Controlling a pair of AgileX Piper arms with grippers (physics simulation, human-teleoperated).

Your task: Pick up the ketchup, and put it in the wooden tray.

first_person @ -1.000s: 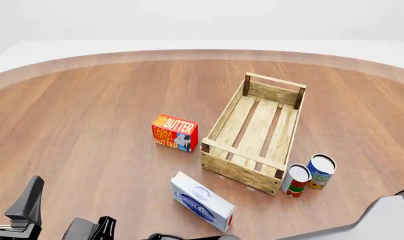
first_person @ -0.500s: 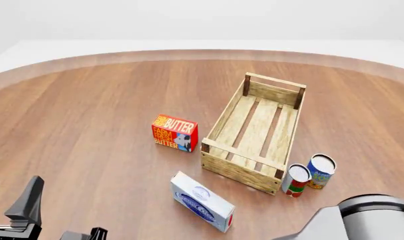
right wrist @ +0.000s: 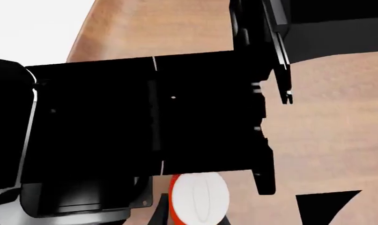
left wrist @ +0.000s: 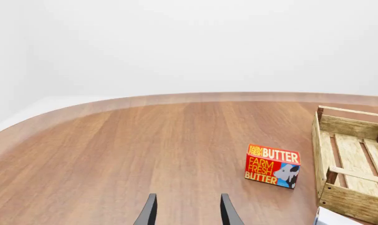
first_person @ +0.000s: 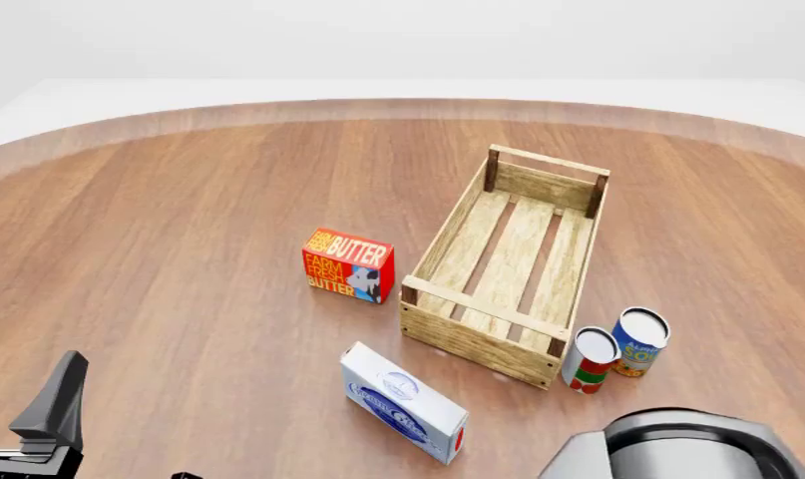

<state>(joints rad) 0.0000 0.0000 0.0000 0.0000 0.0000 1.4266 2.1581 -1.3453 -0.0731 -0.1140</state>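
The ketchup [right wrist: 198,198] shows only in the right wrist view, as a white cap with an orange-red edge, close beneath the camera. My right gripper [right wrist: 239,216] looks open: one dark finger [right wrist: 156,213] stands close on each side of the bottle. In the front view the ketchup is out of sight. The wooden tray [first_person: 436,239] lies lengthwise at centre right, with nothing in it, and its near end also shows as the tray [left wrist: 354,204] in the left wrist view. My left gripper [left wrist: 189,213] is open and holds nothing.
A red butter box [first_person: 349,264] stands left of the tray. A white-and-blue box [first_person: 402,401] lies in front of the tray. Two cans [first_person: 592,359] [first_person: 639,341] stand at its near right corner. A black arm body [right wrist: 145,126] fills the right wrist view. My right arm's grey body [first_person: 675,444] sits at the bottom edge.
The right arm's grey body has swung left along the bottom edge of the front view. The dark parts at bottom centre have dropped out of sight. The objects have not moved.
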